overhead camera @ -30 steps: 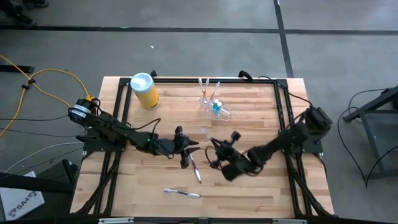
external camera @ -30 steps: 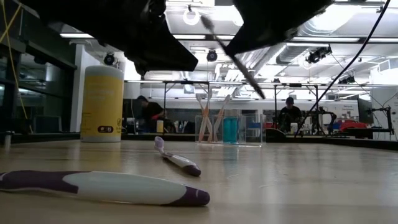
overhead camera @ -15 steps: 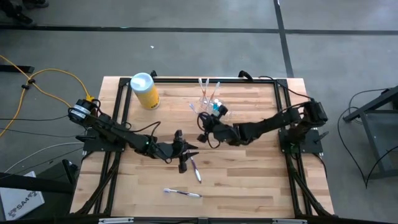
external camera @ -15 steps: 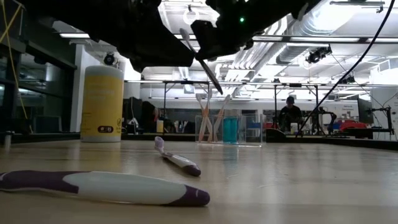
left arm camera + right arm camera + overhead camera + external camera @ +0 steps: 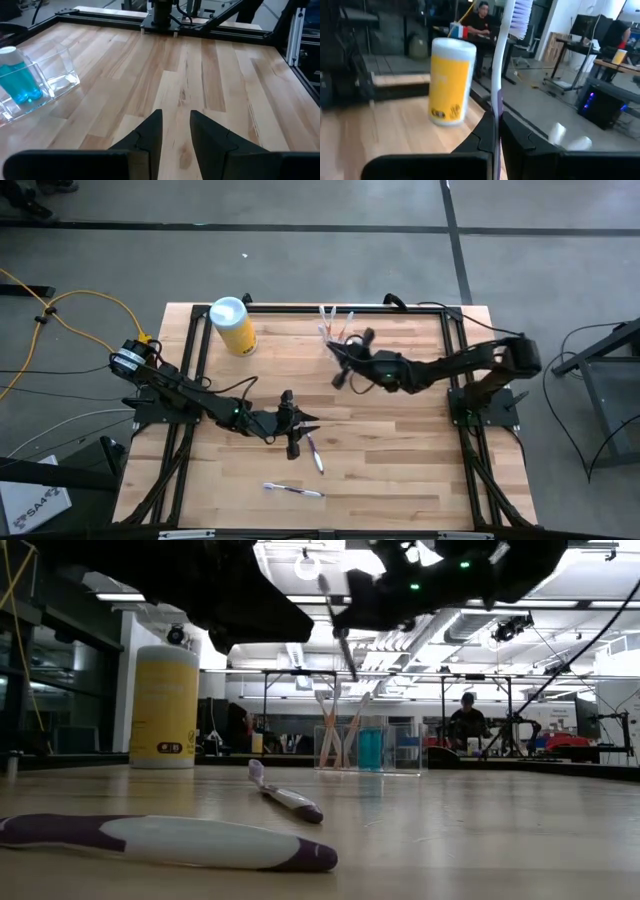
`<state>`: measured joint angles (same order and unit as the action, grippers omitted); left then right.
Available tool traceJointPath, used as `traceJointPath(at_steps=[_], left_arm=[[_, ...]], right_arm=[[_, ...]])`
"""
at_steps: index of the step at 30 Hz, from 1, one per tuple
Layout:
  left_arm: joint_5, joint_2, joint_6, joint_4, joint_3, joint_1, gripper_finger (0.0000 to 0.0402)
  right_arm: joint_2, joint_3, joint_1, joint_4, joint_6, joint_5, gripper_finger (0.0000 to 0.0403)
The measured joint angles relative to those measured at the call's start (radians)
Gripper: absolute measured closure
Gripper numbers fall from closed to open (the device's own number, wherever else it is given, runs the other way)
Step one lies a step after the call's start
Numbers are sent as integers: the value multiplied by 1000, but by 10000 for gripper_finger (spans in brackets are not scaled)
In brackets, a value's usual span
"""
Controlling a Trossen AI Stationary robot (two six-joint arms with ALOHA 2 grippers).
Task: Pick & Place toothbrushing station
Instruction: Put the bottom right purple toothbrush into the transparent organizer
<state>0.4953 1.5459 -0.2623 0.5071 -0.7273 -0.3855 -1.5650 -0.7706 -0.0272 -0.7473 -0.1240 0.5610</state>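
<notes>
Yellow canister (image 5: 233,326) w/ pale lid stands at table's (image 5: 400,480) far-left corner. L gripper (image 5: 300,432) is held well above table centre, fingers (image 5: 150,131) slightly apart, nothing between them. Just beside it lies a toothbrush (image 5: 313,452); a 2nd toothbrush (image 5: 293,491) lies nearer the front edge. Clear holder cup (image 5: 368,747), i.e. the toothbrushing station, stands at far centre w/ brushes upright in it and a blue item inside. R gripper (image 5: 343,362) is raised directly at the cup, fingers clamped on a purple-and-white toothbrush (image 5: 501,65), bristles upward. People visible in the room beyond.
</notes>
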Motion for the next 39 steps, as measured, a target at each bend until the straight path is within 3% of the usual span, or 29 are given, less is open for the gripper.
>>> traceJointPath(at_steps=[6, 14, 20, 29, 39], left_arm=[[0, 0, 3, 11, 0, 0, 307], [0, 0, 3, 26, 0, 1, 307], [0, 0, 3, 30, 0, 4, 307], [-1, 0, 3, 33, 0, 5, 307], [-1, 0, 7, 33, 0, 3, 307]], right_arm=[[154, 185, 12, -53, 42, 42, 399], [187, 377, -31, -279, 78, 17, 399], [186, 398, -92, -298, 78, -6, 399], [131, 398, -212, -302, 153, -130, 399], [25, 398, -217, -328, 234, -117, 399]])
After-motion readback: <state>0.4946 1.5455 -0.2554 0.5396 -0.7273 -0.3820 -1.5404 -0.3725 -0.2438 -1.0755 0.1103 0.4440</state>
